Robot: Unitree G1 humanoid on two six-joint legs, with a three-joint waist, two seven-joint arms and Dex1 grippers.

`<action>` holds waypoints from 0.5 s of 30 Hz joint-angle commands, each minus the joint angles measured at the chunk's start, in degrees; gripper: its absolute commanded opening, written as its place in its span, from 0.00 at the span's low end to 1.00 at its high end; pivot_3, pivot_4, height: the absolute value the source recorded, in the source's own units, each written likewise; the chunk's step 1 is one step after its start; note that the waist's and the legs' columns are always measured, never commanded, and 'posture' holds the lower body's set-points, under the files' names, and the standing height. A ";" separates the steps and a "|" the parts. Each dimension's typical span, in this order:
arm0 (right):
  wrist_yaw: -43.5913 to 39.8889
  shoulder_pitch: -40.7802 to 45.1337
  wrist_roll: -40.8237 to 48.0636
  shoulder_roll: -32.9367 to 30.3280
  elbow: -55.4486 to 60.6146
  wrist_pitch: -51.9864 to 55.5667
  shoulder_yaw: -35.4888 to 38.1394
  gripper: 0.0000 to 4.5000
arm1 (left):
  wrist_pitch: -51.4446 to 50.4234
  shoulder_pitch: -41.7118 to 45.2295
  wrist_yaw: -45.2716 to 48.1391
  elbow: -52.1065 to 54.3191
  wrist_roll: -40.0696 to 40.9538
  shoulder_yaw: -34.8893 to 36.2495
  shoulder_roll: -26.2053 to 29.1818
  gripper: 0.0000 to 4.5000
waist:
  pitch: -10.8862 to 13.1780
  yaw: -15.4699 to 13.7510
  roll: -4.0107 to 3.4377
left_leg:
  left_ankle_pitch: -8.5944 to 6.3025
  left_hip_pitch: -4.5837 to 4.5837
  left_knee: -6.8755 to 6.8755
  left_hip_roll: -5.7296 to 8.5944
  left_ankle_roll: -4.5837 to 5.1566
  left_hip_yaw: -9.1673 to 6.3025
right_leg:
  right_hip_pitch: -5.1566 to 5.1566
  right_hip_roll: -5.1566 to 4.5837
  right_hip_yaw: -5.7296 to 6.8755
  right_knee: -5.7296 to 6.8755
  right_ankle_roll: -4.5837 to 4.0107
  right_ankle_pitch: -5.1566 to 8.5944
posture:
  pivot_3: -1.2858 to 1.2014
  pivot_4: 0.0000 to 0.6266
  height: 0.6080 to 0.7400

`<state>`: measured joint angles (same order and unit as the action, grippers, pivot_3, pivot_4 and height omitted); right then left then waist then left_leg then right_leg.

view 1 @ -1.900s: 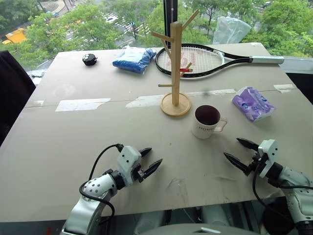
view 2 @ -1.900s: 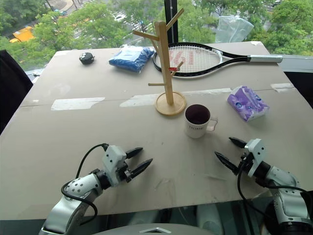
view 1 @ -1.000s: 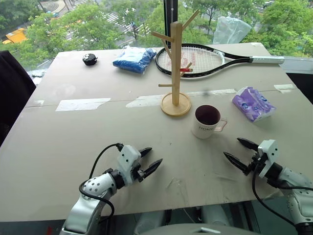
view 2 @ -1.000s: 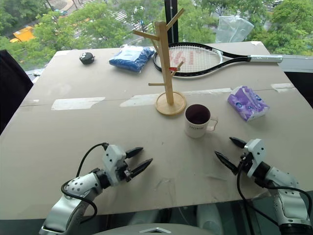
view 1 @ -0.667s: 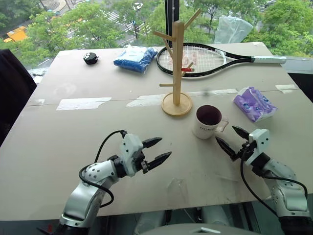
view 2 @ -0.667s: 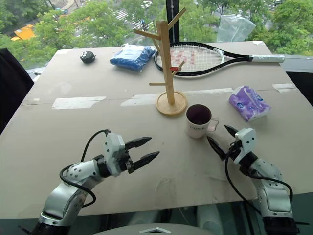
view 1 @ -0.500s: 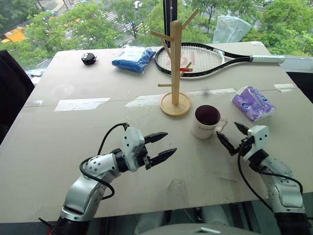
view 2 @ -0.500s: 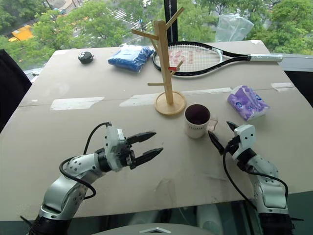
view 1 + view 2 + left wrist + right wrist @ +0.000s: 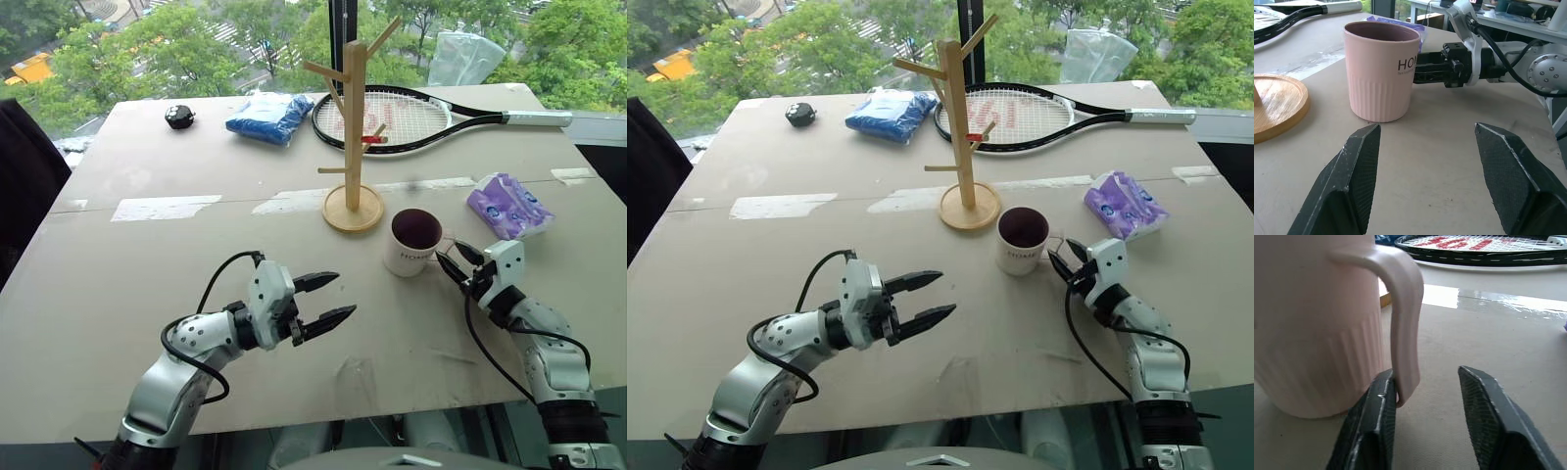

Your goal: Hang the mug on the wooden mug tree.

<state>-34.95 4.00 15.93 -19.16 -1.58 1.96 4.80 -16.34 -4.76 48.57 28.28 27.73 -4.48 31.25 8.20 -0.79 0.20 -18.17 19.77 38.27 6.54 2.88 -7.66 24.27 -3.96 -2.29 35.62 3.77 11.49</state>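
- A small black object lies at the far left of the desk, with a blue cloth bundle beside it.
- The left claw hovers over bare desk, fingers spread wide, holding nothing, well apart from the mug.
- The wooden mug tree stands upright mid-desk, its pegs bare; a tennis racket lies behind it.
- The mug sits upright on the desk just right of the tree's round base, handle turned toward the right claw.
- The right claw is at the handle: the handle's lower end sits between its partly open fingers, touching one finger.
- A purple tissue pack lies just beyond that arm.
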 commanded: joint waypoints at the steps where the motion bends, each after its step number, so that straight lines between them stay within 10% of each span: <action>1: -1.72 1.80 0.53 -0.83 -0.18 -1.26 0.11 0.10 | 2.39 -0.53 -0.11 0.14 -0.52 1.39 -0.08 0.70 | 0.00 0.05 0.00 | 0.00 0.00 0.00 0.00 0.00 0.00 | 0.00 0.00 0.00 0.00 0.00 0.00 | 0.52 0.24 1.00; 15: -3.44 14.04 0.23 -12.85 16.42 20.52 -3.77 0.01 | 17.39 -0.26 -1.60 -8.81 4.49 6.58 -14.05 0.70 | 0.09 0.10 -0.09 | 0.00 0.03 0.05 0.00 0.00 0.05 | 0.02 -0.06 -0.04 -0.01 0.01 -0.01 | 0.52 0.24 1.00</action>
<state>-38.79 14.34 16.00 -30.36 8.00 17.60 0.75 -2.81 -5.73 46.28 19.14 29.08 0.33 18.47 8.30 -0.69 0.12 -18.17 19.80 38.33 6.54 2.88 -7.61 24.29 -4.02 -2.33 35.61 3.79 11.48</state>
